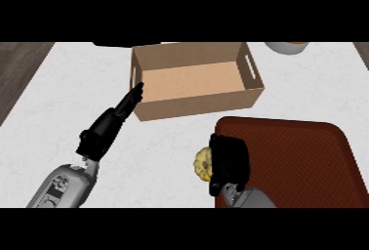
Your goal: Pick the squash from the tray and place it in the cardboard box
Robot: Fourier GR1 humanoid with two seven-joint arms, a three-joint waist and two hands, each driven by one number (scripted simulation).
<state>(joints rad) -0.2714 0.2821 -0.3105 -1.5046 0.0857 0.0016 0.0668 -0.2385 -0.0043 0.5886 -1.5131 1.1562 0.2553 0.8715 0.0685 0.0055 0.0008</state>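
A yellow squash [202,163] shows at the left edge of the dark red tray [302,156], mostly hidden by my right hand [229,161], whose fingers curl round it. The open cardboard box [193,80] stands behind the tray, at the middle of the counter, and is bare inside. My left hand [108,124] stretches out with straight fingers, its tips touching the box's left front corner.
A grey bowl-like thing [288,47] sits at the back right, cut by the view's upper edge. A dark object [115,44] lies behind the box at the left. The white counter [65,97] ends at dark wood on the far left.
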